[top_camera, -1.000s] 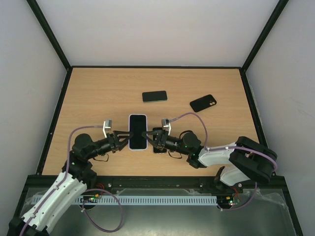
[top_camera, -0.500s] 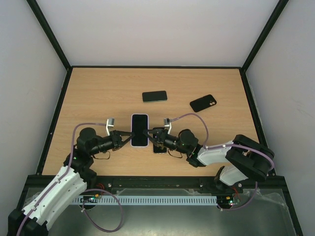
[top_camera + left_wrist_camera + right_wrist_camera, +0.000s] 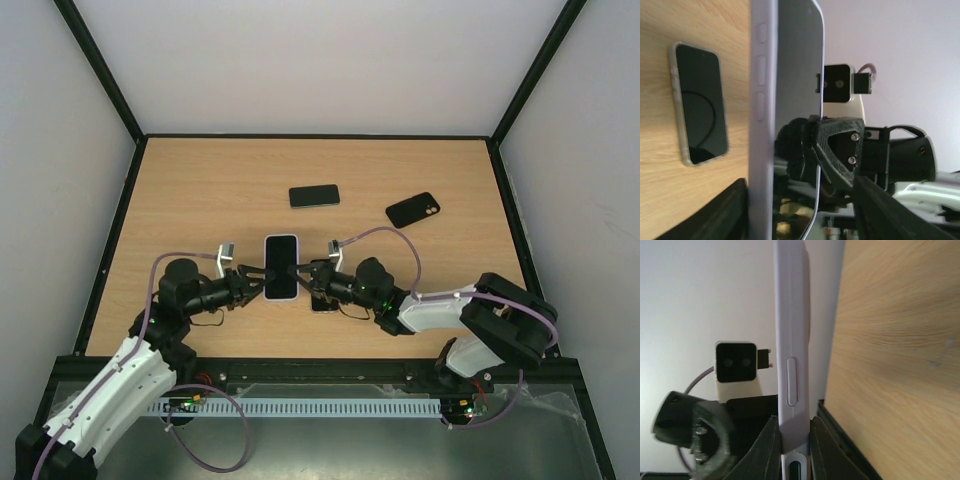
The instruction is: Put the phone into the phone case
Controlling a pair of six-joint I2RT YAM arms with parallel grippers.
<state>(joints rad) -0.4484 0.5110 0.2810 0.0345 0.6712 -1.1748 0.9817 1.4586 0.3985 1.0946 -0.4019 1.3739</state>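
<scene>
Jaws of left gripper [image 3: 257, 281] stand apart, straddling the left long edge of the phone [image 3: 281, 266], which sits screen-up in the lavender phone case [image 3: 760, 100], lifted over table [image 3: 180, 200] centre, long axis running near-to-far, right gripper [image 3: 298, 273] clamped on its right edge.

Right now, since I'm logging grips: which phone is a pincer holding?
The lilac-cased phone nearest the arms: the right pincer clamps its edge. The dark phone and black phone lie free farther back.
</scene>
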